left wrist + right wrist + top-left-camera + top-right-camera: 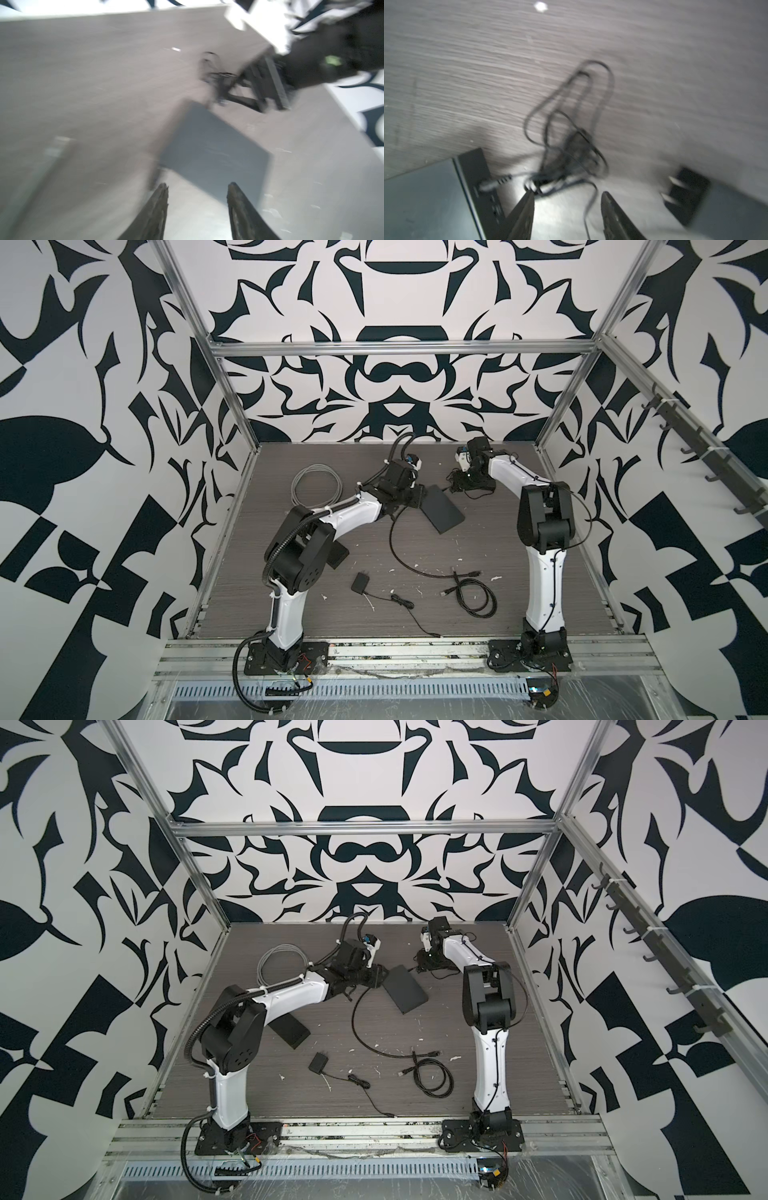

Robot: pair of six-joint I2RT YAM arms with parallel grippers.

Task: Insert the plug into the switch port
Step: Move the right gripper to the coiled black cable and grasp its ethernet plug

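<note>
The switch (442, 510) is a flat black box lying askew at the table's middle back, seen in both top views (405, 988). In the right wrist view its port side (481, 187) faces a tangle of thin black cord (571, 149). The plug (496, 182), with a ribbed collar, sits against that side; blur hides how deep it is. My right gripper (568, 194) is open beside it, and a loose cord runs between its fingers unclamped. My left gripper (197, 187) is open and empty at the opposite edge of the switch (207, 149).
A black wall adapter (685, 197) with two prongs lies by my right gripper. A grey cable coil (318, 485) lies back left. Near the front are a second adapter (359, 585), a black cable coil (473, 593) and a black block (338, 560).
</note>
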